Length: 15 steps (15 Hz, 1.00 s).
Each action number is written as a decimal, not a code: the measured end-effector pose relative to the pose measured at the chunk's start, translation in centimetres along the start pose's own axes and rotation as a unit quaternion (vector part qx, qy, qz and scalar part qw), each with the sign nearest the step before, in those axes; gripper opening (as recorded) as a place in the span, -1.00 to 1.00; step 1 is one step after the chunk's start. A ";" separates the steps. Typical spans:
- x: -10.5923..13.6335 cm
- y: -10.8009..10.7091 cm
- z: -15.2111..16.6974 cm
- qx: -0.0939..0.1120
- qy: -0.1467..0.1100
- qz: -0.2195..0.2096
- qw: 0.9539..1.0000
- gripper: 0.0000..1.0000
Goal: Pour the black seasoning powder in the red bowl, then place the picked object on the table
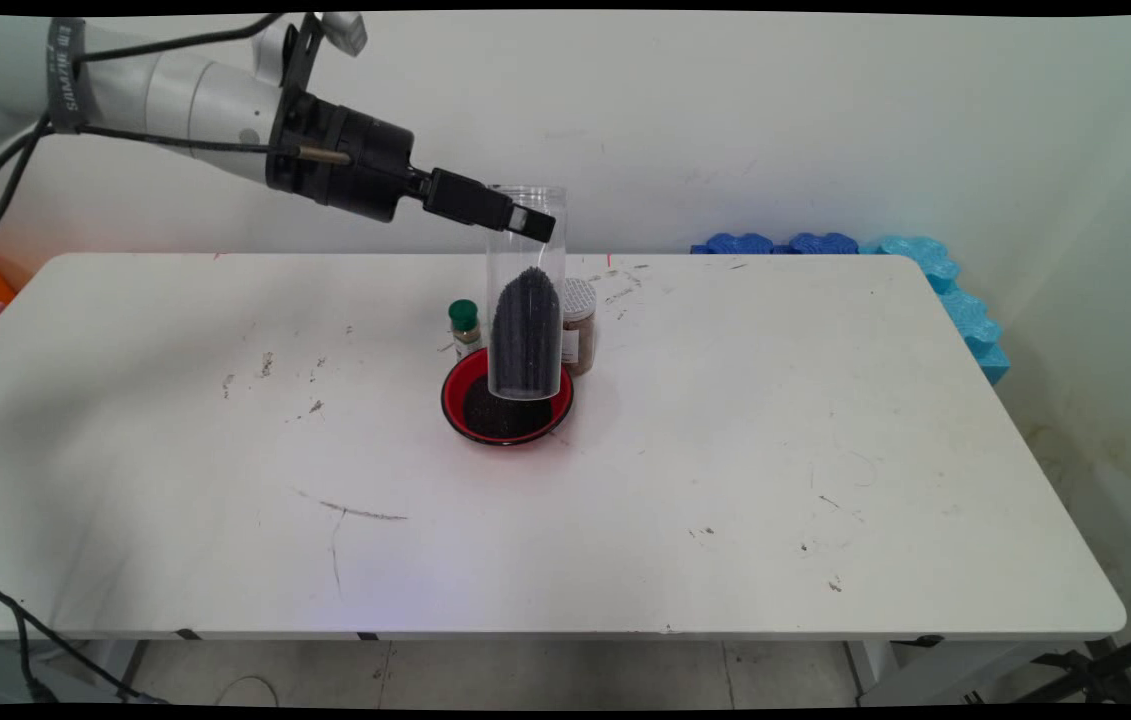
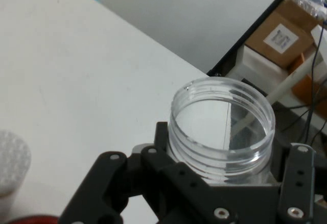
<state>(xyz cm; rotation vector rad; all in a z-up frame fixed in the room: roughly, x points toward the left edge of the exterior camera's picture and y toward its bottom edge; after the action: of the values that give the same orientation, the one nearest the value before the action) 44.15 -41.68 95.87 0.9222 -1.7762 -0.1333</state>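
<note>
A tall clear jar [image 1: 525,300] partly filled with dark grains is held upright near its open top by the gripper [image 1: 525,222], whose jaws are closed on the jar's upper wall. The jar's base is seen just over a red bowl [image 1: 470,375] of dark grains near the table's [image 1: 825,450] middle; whether it touches cannot be told. Close behind the bowl, a green-capped bottle [image 1: 464,326] is set at 11 o'clock and a white-capped bottle [image 1: 578,335] at 1 o'clock, so room there is tight. Wide bare tabletop is left toward 3, 6 and 9 o'clock, out to the edges. Blue foam [image 1: 935,270] is stacked past the far right corner.

In the hand view the threaded jar mouth [image 2: 222,124] is shown, seen from above between the fingers [image 2: 301,183], with cardboard boxes [image 2: 281,38] beyond the table edge. The arm is reached in from 10 o'clock, its wrist angled slightly downward
</note>
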 end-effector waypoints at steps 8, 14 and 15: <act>-0.7 3.6 1.5 -0.022 0.021 0.119 0.992 -1.00; -2.1 4.9 3.5 -0.032 0.029 0.193 0.980 -1.00; -2.4 5.0 3.8 -0.033 0.029 0.202 0.978 -1.00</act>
<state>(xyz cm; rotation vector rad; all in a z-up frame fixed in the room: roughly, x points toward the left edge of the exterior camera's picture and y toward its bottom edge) 38.66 -37.93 94.96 0.4988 -1.8548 0.0945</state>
